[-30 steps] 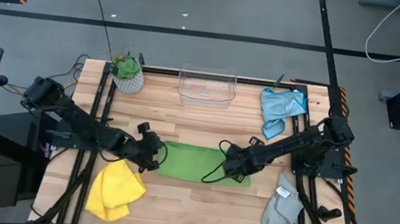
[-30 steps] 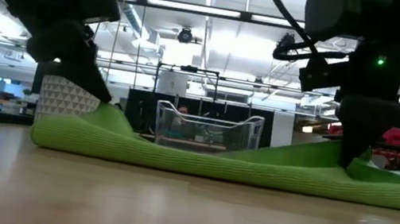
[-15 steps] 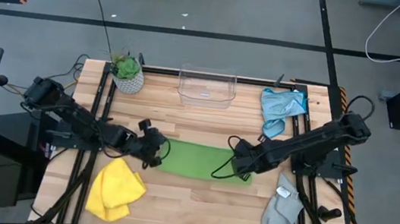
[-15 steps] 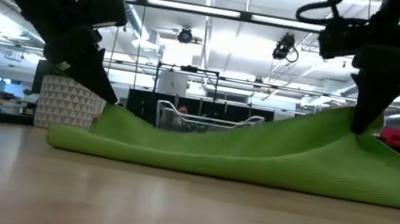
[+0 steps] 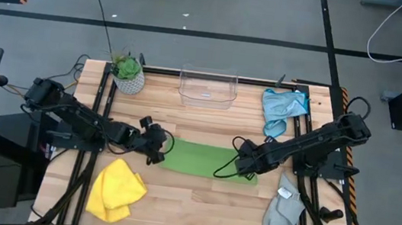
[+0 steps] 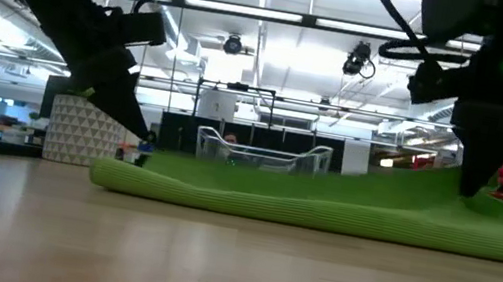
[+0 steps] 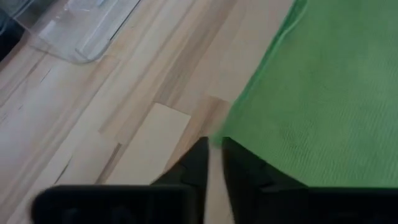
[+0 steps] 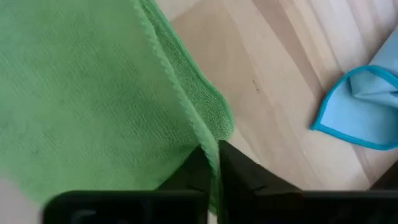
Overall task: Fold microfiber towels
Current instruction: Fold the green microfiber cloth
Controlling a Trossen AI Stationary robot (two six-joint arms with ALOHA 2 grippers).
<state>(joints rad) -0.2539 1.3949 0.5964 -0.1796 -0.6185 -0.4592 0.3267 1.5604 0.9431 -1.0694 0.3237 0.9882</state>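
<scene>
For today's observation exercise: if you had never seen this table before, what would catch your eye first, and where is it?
The bright green towel stretched across the table's middle stands out first, with the left gripper slightly open at one end and the other end pinched by the right gripper. Around it lie a crumpled yellow towel at the front left, a grey towel at the front right and a light blue towel at the back right.

Overhead, table-level, two close wrist views

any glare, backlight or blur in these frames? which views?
Low view: bright ceiling lights backlight the arms into near silhouettes; the green towel stays readable. Left wrist view: the left gripper and the towel edge beside it look soft. High view: evenly lit, no glare. Right wrist view: the right gripper is dark, the blue towel clear.
</scene>
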